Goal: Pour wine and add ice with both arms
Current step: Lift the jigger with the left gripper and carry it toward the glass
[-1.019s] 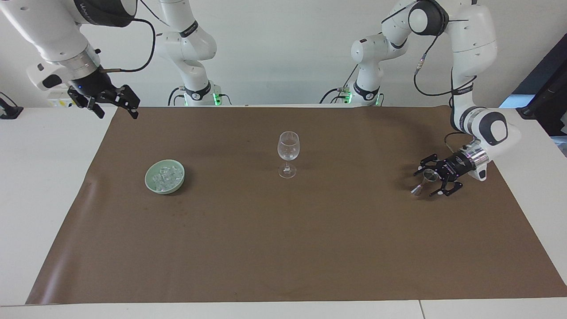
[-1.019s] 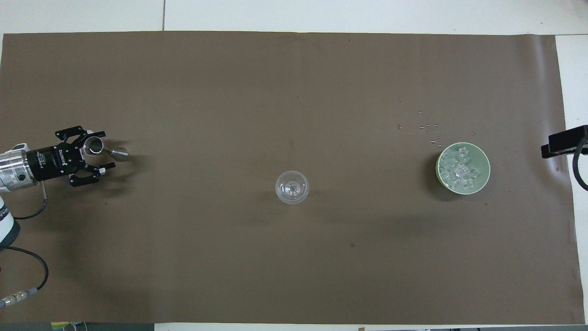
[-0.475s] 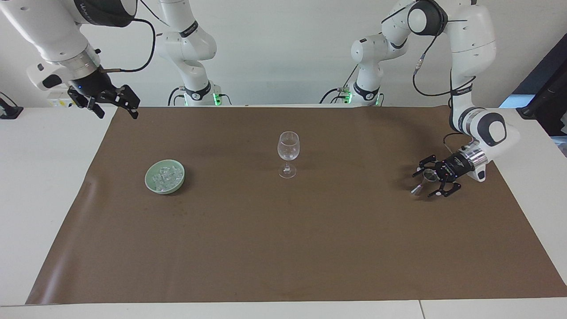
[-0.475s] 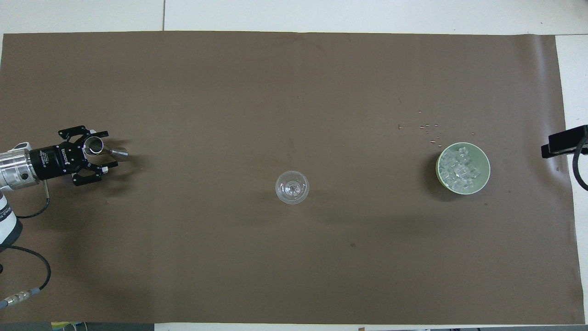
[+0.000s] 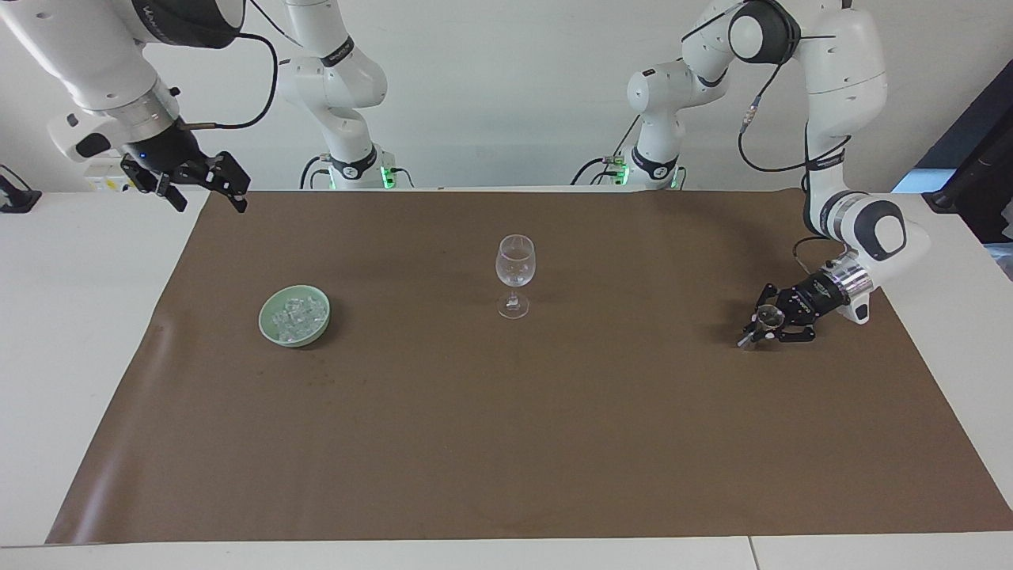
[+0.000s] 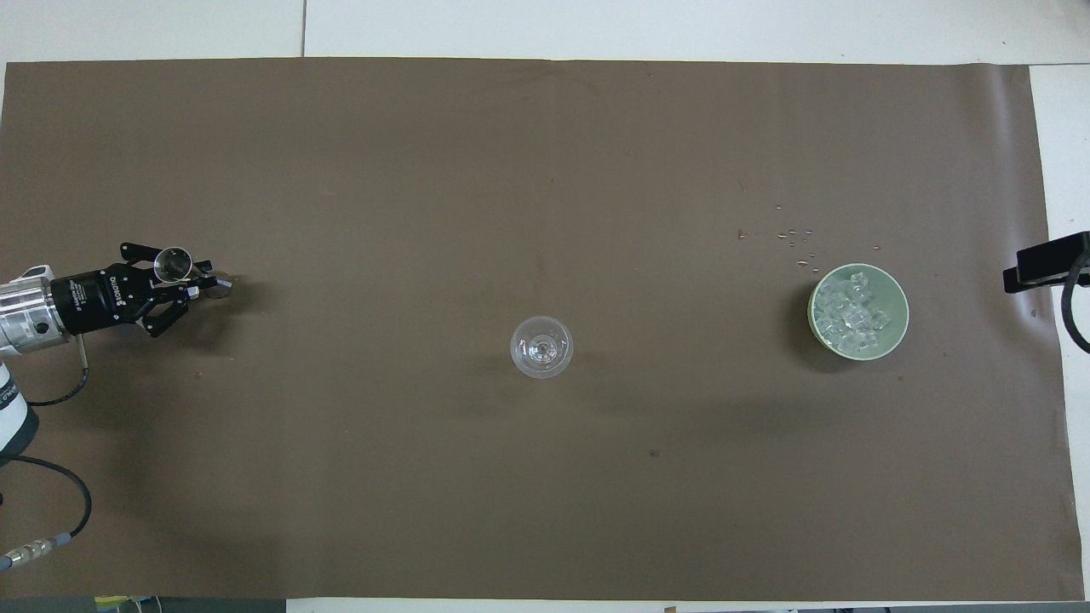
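left end effector (image 5: pixel 761 326) clamps shiny metal jigger (image 6: pixel 174 265).

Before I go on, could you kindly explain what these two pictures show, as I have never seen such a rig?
Two white jointed robot arms work at a table covered by a brown sheet. One picture faces them from across the table; the other looks down from above their end. A clear stemmed glass stands mid-table, and a pale green bowl of small clear ice cubes sits toward the right arm's end. The left pincer has shut on a small metal measuring cup. The right pincer waits, open, in the air.
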Controlling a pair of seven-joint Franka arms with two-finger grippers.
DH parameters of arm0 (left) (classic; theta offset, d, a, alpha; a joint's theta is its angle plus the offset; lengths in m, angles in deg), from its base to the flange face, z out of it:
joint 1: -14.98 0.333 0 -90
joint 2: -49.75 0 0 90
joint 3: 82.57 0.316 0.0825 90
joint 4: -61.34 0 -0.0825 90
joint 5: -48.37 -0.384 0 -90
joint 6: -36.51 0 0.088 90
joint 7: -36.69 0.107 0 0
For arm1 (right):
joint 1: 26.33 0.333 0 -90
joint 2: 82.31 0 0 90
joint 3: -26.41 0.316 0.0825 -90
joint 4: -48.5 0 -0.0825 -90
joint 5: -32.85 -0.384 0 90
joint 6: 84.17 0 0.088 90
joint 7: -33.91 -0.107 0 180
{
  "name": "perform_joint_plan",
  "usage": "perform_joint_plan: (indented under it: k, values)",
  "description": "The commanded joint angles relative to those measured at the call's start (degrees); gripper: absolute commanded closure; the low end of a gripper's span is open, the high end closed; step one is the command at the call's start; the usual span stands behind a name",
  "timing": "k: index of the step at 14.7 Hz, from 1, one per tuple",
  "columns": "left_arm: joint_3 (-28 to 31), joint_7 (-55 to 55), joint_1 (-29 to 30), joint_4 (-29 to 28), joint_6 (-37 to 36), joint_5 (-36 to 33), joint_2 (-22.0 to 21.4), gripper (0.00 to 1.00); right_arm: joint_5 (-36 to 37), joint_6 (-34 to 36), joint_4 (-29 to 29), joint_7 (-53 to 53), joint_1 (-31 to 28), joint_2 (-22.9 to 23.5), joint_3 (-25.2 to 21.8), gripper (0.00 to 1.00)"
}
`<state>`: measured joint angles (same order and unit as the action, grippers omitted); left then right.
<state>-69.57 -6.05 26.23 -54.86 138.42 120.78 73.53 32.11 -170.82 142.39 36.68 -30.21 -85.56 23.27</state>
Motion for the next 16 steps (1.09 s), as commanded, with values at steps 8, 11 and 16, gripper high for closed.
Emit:
perform_joint_plan:
  k: [8, 11, 16]
  values:
    - [0.09, -0.06, -0.70, -3.32, -0.21, 1.07, -4.43, 1.00, -0.06, 0.08, 0.51, -0.05, -0.24, -0.43, 0.06, 0.00]
    - [0.18, -1.28, -0.53, -4.38, -5.65, 0.99, -8.03, 1.00, -0.06, 0.08, 0.51, -0.05, -0.24, -0.52, 0.06, 0.00]
    - [0.18, -12.25, -6.58, -6.22, -5.75, -2.34, -17.78, 1.00, -0.06, 0.08, 0.51, -0.05, -0.24, -0.43, 0.06, 0.00]
